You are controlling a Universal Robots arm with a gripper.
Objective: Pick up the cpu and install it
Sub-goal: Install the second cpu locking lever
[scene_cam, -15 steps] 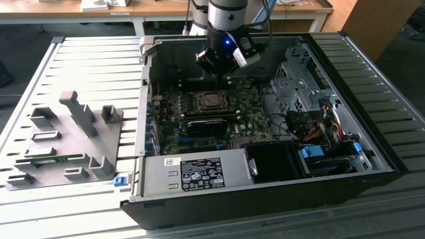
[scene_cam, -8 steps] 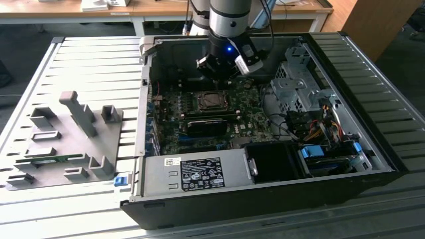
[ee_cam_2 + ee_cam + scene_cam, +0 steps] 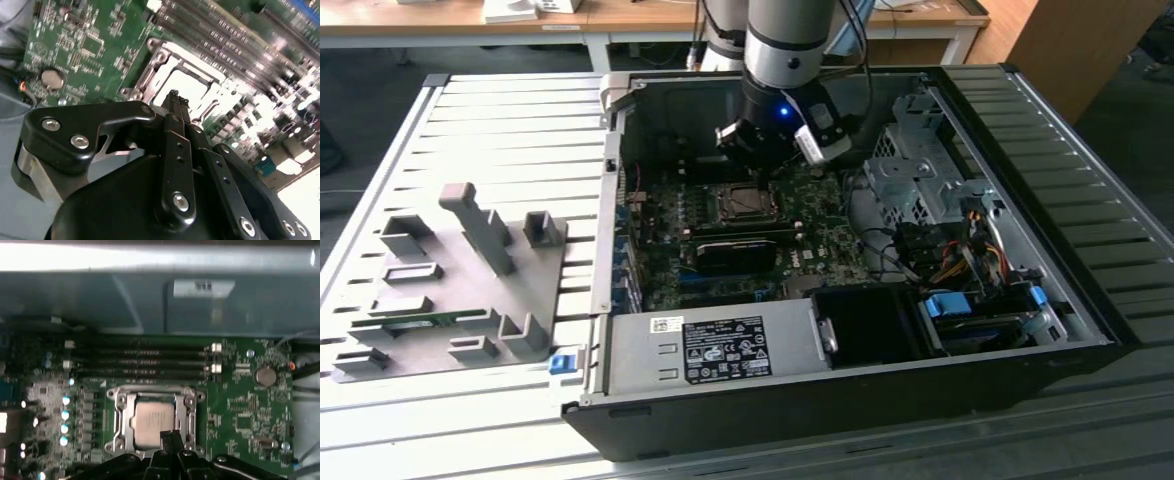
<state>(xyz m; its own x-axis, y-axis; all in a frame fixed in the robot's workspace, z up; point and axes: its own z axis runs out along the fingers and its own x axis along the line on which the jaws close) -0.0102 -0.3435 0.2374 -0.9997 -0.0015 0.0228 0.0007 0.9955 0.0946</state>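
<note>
- Inside the open computer case [image 3: 854, 390], on the slatted table [image 3: 494, 130], the arm holds its gripper [image 3: 754, 160] just above the motherboard [image 3: 240, 410].
- Seated in the socket frame [image 3: 192, 405], the cpu [image 3: 152, 424] lies flat with its silvery top facing up; in the exterior view the cpu [image 3: 750, 203] sits directly under the arm's tip.
- Both wrist views show the black fingers [image 3: 175, 107] pressed together, clamped on nothing, their tips close over the chip's near edge; contact with it cannot be told.
- Grey fixture blocks [image 3: 480, 235] stand on the table at the exterior view's left, well apart from the case.
</note>
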